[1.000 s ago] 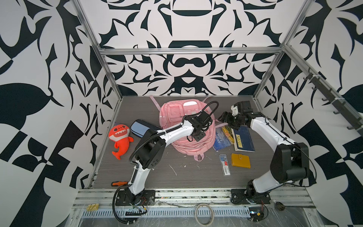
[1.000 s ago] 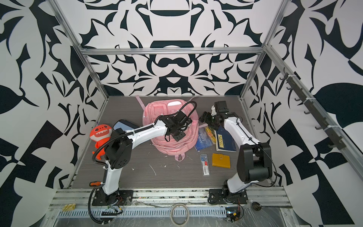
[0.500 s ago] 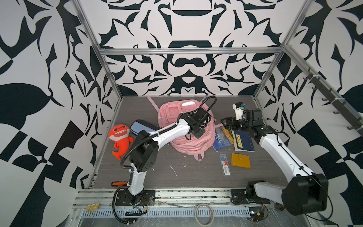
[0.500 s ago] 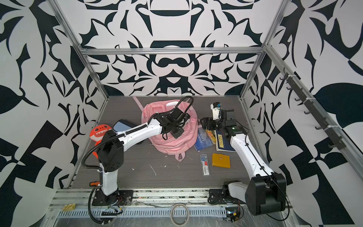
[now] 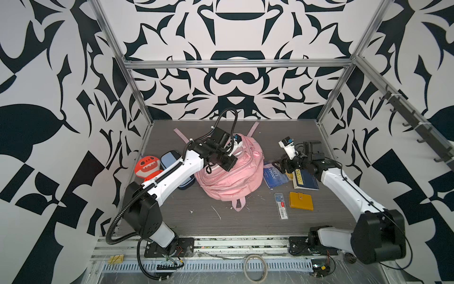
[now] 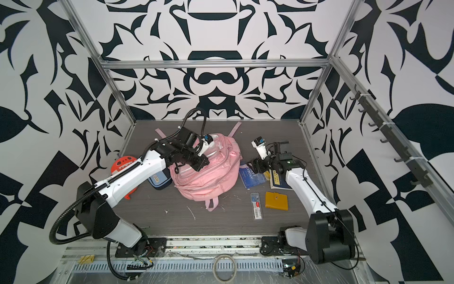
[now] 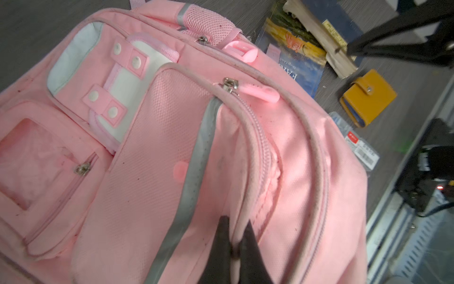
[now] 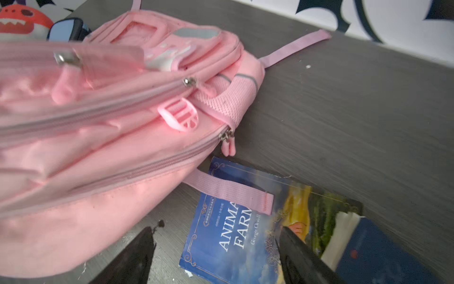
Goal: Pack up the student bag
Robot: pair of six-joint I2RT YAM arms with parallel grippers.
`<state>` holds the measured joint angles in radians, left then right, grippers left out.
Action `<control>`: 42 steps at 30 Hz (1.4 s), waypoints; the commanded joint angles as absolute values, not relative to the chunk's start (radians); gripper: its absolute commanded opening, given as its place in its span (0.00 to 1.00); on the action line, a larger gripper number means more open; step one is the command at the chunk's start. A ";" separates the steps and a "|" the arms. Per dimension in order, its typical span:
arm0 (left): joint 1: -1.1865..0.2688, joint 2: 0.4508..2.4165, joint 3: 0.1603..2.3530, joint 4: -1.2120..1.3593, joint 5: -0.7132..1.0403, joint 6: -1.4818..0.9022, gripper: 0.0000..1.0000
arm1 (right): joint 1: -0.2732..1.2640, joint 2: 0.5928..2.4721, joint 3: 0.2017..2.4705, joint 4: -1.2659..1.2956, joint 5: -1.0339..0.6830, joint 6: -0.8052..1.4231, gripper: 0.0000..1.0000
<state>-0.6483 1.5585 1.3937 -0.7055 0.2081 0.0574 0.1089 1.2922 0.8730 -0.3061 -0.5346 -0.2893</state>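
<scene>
The student bag [image 5: 231,179] lay near the middle of the table [image 5: 245,221], front pockets facing up, with its thin straps trailing toward the back wall and its carry loop pointing at the front edge. The left pincer [image 5: 228,166] held the bag's upper left part. In the left wrist view its two dark fingers [image 7: 219,246] were pressed together with a ridge of pink fabric pinched between them, just beside the zip of the tall front pocket and its grey strip, so it was closed on the bag itself. The right pincer [image 5: 280,165] hung just off the bag's right side, apart from the fabric, over the far end of a blue book [image 5: 274,175] that lay against the bag. Its jaws stood wide apart with nothing between them. The right wrist view showed the two fingertips framing the book's cover from above, but whether they touched the book or the table could not be told. A short pink strap end from the bag lay across a corner of that cover. Beside the book, farther right, sat a darker blue book [image 5: 305,182]. Nearer the front were a yellow wallet [image 5: 301,201] and a flat clear case [image 5: 282,205], side by side. On the bag's left a blue pencil case [image 5: 169,159] lay partly under the left arm, with an orange-red plush toy [image 5: 147,167] just beyond it.
</scene>
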 commanded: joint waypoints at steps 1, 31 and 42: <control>-0.631 1.530 1.450 -0.770 0.374 0.044 0.00 | 0.112 1.322 0.880 -0.289 -0.647 -0.348 0.80; -0.615 1.572 1.523 -0.937 0.422 0.115 0.00 | 0.172 1.707 1.078 -0.257 -0.810 -0.437 0.34; -0.614 1.549 1.499 -0.927 0.423 0.112 0.00 | 0.218 1.770 1.174 -0.369 -0.785 -0.487 0.41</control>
